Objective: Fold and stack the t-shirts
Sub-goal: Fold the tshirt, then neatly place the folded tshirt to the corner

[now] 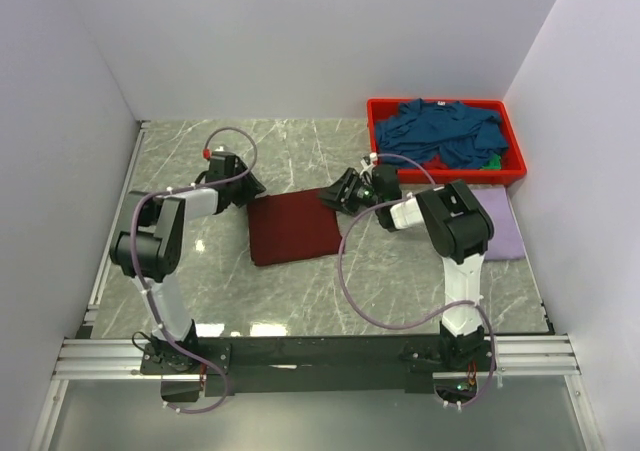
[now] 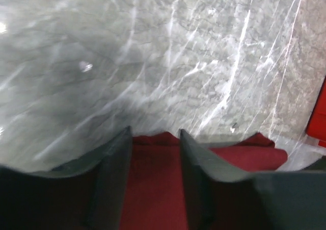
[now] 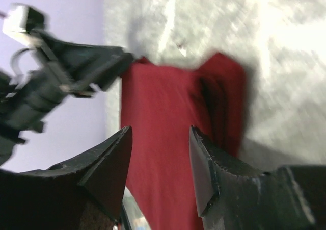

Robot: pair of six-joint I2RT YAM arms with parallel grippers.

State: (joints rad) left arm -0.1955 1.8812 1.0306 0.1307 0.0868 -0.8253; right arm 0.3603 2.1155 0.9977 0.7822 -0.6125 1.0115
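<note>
The dark maroon t-shirt (image 1: 293, 229) lies folded into a rough rectangle in the middle of the marble table. My left gripper (image 1: 254, 188) is open at its far left corner; in the left wrist view (image 2: 155, 135) the maroon cloth (image 2: 153, 189) lies between and under the spread fingers. My right gripper (image 1: 333, 195) is open at the shirt's far right corner, just above the cloth (image 3: 163, 97) in the right wrist view (image 3: 160, 138). A pale lavender t-shirt (image 1: 503, 227) lies flat at the right, partly under my right arm. Teal-blue t-shirts (image 1: 445, 131) are heaped in the bin.
The red plastic bin (image 1: 440, 176) stands at the back right; its edge shows in the left wrist view (image 2: 318, 123). White walls close in the table on the left, back and right. My left gripper also shows in the right wrist view (image 3: 76, 67).
</note>
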